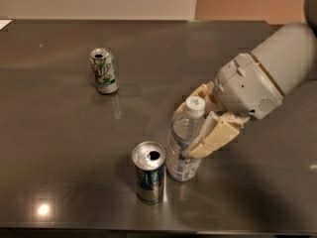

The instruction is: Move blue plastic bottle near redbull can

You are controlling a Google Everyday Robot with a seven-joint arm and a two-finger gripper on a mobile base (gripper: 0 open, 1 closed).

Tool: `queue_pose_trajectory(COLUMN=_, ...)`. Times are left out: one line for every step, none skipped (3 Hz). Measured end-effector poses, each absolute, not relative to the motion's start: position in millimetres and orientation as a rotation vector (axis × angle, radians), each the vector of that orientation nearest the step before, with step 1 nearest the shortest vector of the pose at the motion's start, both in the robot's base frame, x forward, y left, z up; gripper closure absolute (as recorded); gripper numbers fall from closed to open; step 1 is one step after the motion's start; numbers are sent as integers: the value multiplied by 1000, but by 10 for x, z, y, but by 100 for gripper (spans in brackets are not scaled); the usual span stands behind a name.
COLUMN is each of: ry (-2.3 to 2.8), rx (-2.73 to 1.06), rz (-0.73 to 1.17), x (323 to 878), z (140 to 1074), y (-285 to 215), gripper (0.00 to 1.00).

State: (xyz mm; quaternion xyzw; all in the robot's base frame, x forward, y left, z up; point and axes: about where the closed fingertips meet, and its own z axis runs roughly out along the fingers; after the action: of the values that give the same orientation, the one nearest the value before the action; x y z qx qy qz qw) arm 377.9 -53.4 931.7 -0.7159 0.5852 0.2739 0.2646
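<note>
The gripper (192,127) is opening around the blue plastic bottle (181,155). The bottle is upright on the counter (64,143), just beside the redbull can (149,172).

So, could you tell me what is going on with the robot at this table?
The robot's claw is opening around the blue plastic bottle, which stands upright on the dark table. The bottle is close beside the redbull can, near the table's front edge; I cannot tell whether the two touch. A white-and-green soda can stands well apart from them, further back on the left of the picture.
</note>
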Motion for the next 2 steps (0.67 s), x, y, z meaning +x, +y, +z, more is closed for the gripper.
queue_pose_trajectory(ry=1577, rx=-1950, rz=734, x=3711, z=9253, y=-522, gripper=60)
queue_pose_trajectory(ry=1577, rx=-1950, rz=734, x=3711, z=9270, y=-520, gripper=36)
